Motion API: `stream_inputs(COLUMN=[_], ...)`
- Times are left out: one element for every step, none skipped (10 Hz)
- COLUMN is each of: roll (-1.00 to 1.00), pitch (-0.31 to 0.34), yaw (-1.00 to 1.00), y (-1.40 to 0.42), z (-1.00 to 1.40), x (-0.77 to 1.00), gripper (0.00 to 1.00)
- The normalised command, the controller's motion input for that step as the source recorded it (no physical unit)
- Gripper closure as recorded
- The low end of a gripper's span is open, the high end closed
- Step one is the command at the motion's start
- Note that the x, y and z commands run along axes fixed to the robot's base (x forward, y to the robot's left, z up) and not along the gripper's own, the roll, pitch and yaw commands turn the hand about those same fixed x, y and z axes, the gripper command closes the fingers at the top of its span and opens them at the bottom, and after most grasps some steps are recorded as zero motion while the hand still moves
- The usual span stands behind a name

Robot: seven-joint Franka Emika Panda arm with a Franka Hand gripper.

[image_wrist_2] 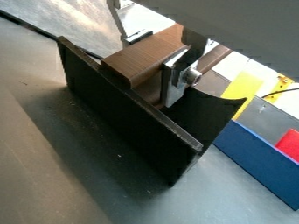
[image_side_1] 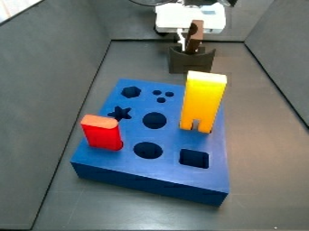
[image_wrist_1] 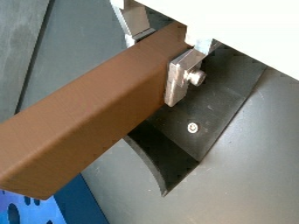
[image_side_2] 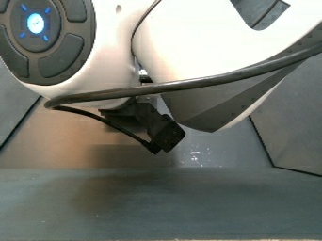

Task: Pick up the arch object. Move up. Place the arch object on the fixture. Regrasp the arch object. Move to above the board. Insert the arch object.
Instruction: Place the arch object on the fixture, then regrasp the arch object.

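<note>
The brown arch object (image_wrist_1: 82, 114) is clamped between my silver fingers (image_wrist_1: 177, 79) in both wrist views (image_wrist_2: 140, 61). My gripper (image_wrist_2: 158, 54) is shut on it, right over the dark fixture (image_wrist_2: 128, 122), whose wall stands just in front of the block; I cannot tell if the block rests in the fixture. In a side view the gripper (image_side_1: 189, 38) hangs at the back of the bin over the fixture (image_side_1: 191, 61); the arch object is plainly visible there. The blue board (image_side_1: 139, 144) lies in front. In a side view the fixture (image_side_2: 149, 127) shows dark under the arm body.
A tall yellow block (image_side_1: 201, 101) and a red block (image_side_1: 100, 132) stand on the board. The yellow (image_wrist_2: 243, 86) and red (image_wrist_2: 288, 140) blocks and the board's edge (image_wrist_2: 251, 162) show beside the fixture. Grey bin walls (image_side_1: 72, 81) surround all.
</note>
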Motion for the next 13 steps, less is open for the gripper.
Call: stream_inputs(roll=[-0.06,-0.06,0.00,0.03,0.04,0.03,0.01,0.00,-0.02,-0.02,-0.02,-0.02,-0.02], pitch=[-0.041,-0.040,0.000,-0.010,-0.005,-0.013,-0.036,-0.050,-0.062,-0.073,-0.082,-0.076,-0.068], yaw=[-0.03,-0.03,0.00,0.00,0.01,0.02,0.02,0.03,0.03,0.05,0.06,0.07,0.08], y=[0.06,0.06,0.00,0.00,0.01,0.00,0.00,0.00,0.00,-0.01,-0.01,-0.01,-0.01], z=[-0.38,-0.38,0.00,1.00,1.00,1.00,1.00,1.00,0.94,0.72,0.55,0.33,0.17], x=[0.07,0.07,0.00,0.00,-0.01,-0.02,-0.04,-0.05,-0.06,-0.07,-0.07,-0.06,-0.06], gripper=[1.00,1.00,0.00,0.00,0.00,0.00,0.00,0.00,0.00,0.00,0.00,0.00,0.00])
